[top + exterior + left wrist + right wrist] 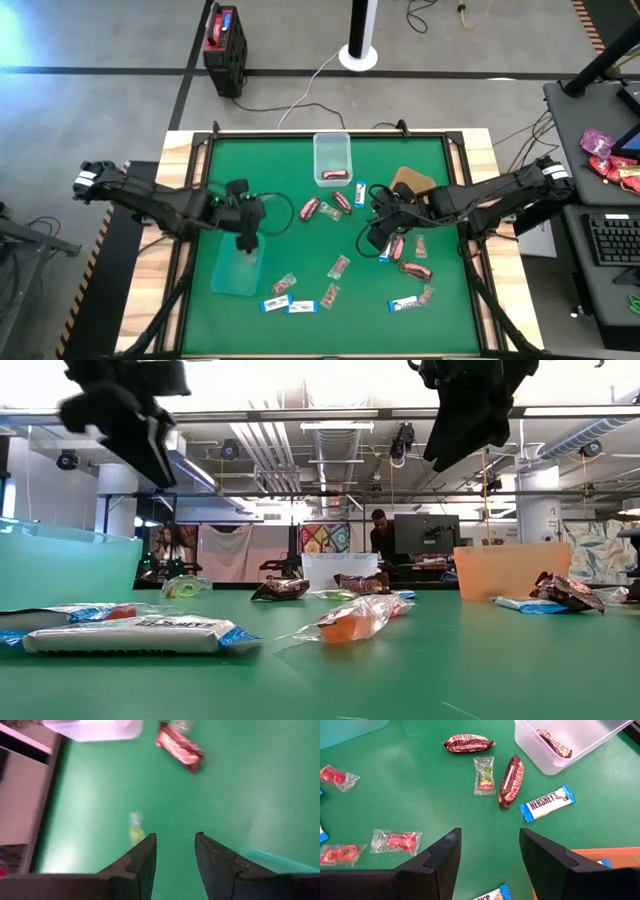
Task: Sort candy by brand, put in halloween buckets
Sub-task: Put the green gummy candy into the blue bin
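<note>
teal tub [238,272] long axis toward table's far edge, left pincer [246,241] above

left gripper [247,243]: at 9 o'clock, fingers parted, empty. right gripper [380,232]: at 3 o'clock, fingers apart, empty.

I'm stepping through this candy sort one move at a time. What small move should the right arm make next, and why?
Probably lower the right gripper onto a nearby blue-and-white bar. Its fingers stand open and empty above the green mat, and loose candy lies just ahead. The clear tub already holds a dark red bar.
</note>
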